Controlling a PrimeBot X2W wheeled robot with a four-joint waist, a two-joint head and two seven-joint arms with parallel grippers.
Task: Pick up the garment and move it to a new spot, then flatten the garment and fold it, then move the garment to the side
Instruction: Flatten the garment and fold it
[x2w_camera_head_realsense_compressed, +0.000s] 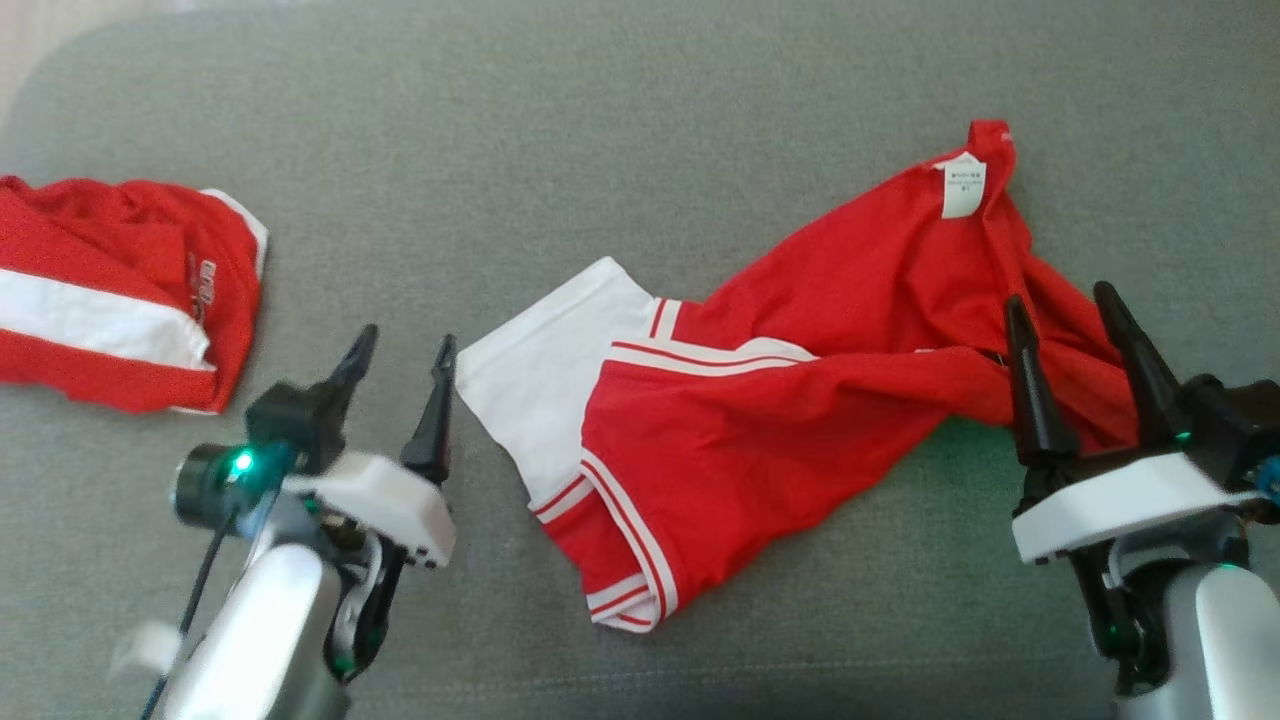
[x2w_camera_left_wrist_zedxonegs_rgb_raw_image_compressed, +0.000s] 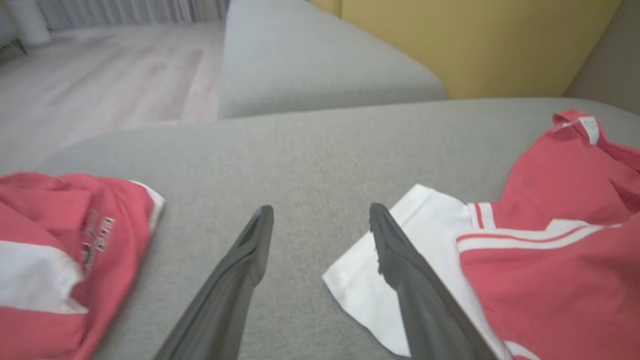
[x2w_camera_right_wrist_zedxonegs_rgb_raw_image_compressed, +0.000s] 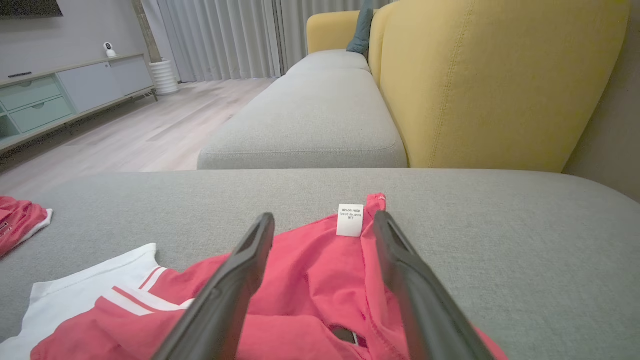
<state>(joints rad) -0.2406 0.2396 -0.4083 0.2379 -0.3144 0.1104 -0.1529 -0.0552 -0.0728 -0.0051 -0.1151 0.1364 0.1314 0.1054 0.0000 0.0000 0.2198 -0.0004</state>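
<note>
The crumpled red cotton garment with white striped trim (x2w_camera_head_realsense_compressed: 800, 400) is being supported, unflattened, by the grey woven sofa cushion (x2w_camera_head_realsense_compressed: 600, 150). The left gripper (x2w_camera_head_realsense_compressed: 408, 336) is being held spread empty beside its white sleeve. The right gripper (x2w_camera_head_realsense_compressed: 1058, 295) is being held likewise over its red end, probably so both ends can be taken together.

Grey upholstered cushion (x2w_camera_head_realsense_compressed: 640, 100), crumpled red-and-white garment (x2w_camera_head_realsense_compressed: 800, 400) mid-right, second red garment (x2w_camera_head_realsense_compressed: 110, 300) far left

Crumpled red cotton garment (x2w_camera_head_realsense_compressed: 800, 390) w/ white stripes & white panel, inside-out, tag showing, on grey cushion.
</note>
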